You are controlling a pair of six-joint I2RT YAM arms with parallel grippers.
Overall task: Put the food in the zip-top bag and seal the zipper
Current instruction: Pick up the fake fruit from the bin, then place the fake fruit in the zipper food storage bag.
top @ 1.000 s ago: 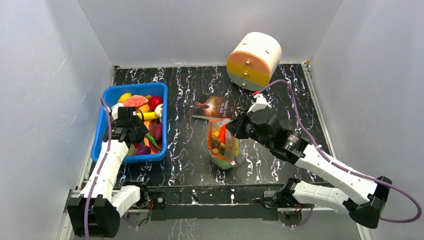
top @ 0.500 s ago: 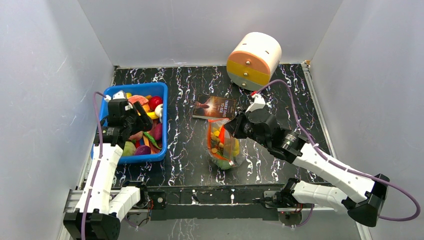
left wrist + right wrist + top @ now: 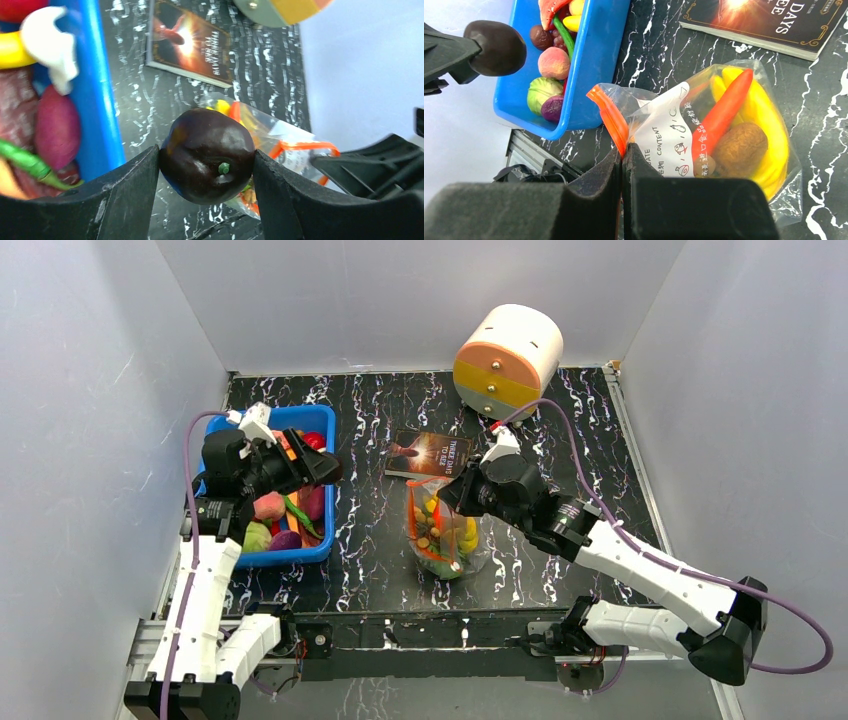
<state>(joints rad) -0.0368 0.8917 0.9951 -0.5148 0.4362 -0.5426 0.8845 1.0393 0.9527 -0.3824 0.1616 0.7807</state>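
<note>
So that the zip-top bag (image 3: 669,130) gapes, its zipper (image 3: 610,116) is pinched by the right fingers (image 3: 594,192). A dark fruit (image 3: 207,155) is clamped by the left fingers (image 3: 125,195), ready for loading.

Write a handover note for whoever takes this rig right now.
Left claw: shut on a dark round fruit, in the air by the blue bin, on the bag's side.
Right claw: shut on the rim of the bag at the orange zipper, holding the mouth up.
Done: several pieces are bagged, including a banana.
Left: drop the dark fruit in, bag the food lying in the bin, close the zipper.
</note>
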